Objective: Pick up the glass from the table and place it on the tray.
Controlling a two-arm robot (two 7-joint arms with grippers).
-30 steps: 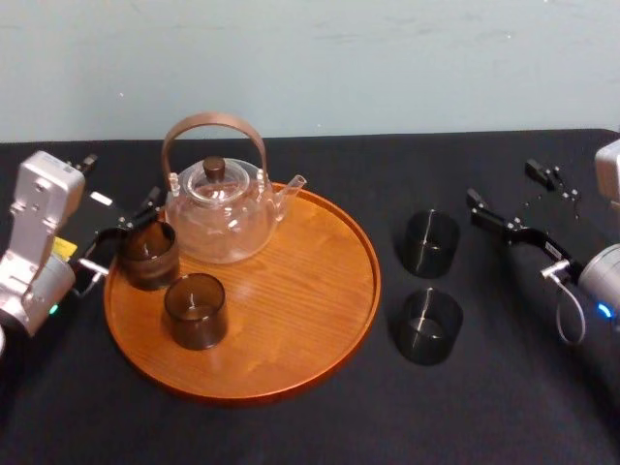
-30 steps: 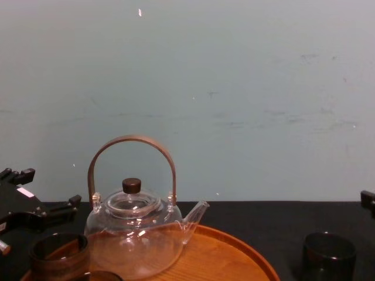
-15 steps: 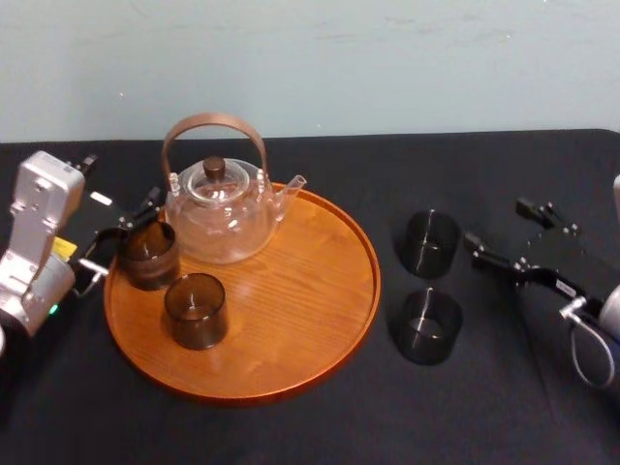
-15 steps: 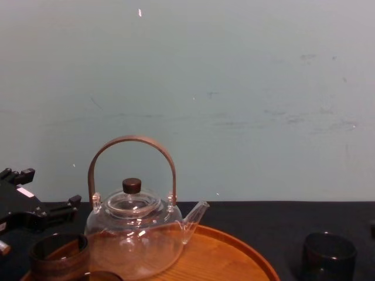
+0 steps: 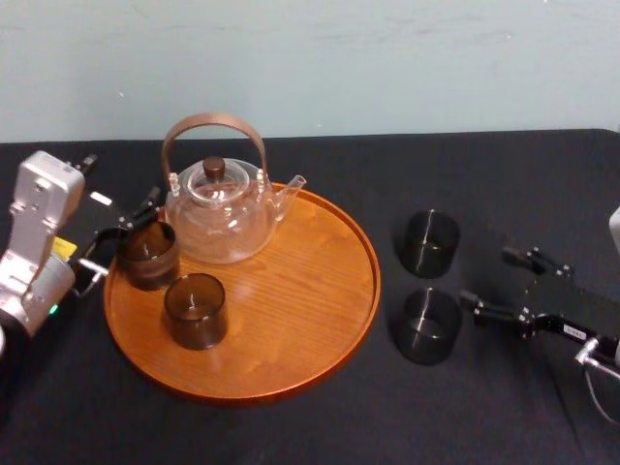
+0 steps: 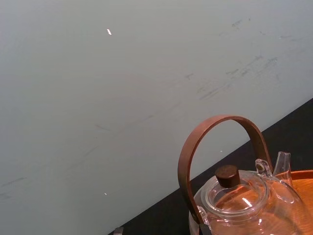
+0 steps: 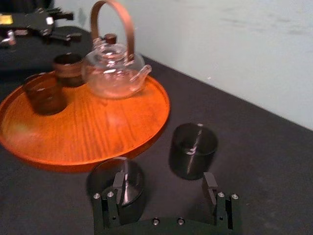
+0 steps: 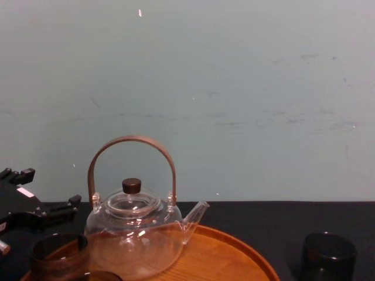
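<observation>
Listing items on table (image 5: 291, 436), matte black, pale wall (image 5: 310, 58) behind.

1. Tray (image 5: 291, 383): round, orange-brown wood, low rim, left-ctr of head view. Bare wood grain shows on its right half.
2. Teapot (image 5: 218, 208): clear glass, arched brown handle, upright on tray's upper-left part, spout pointing to frame right.
3. Tray glass A (image 5: 147, 254): dark tumbler on tray at its left edge, close under teapot; touching or not, cannot tell. Tray glass B (image 5: 196, 310): same kind, on tray, below A in frame, apart from it.
4. Front glass (image 5: 426, 326): dark tumbler, upright on table right of ctr, off tray, near its rim. Rear glass (image 5: 429, 242): same kind, straight above it in frame, just beside, small gap btwn them.
5. R gripper (image 5: 499, 281): lower right of head view, low over table, fingers spread wide, grasping nothing. Lower fingertip sits just beside front glass's right side; gap faces the space btwn the two tumblers. In R wrist view one finger overlaps front glass (image 7: 105, 178); rear glass (image 7: 193, 149) stands beyond, toward the other finger.
6. L gripper (image 5: 121, 232): left edge of head view, close beside tray glass A; wide open, holding nothing.
</observation>
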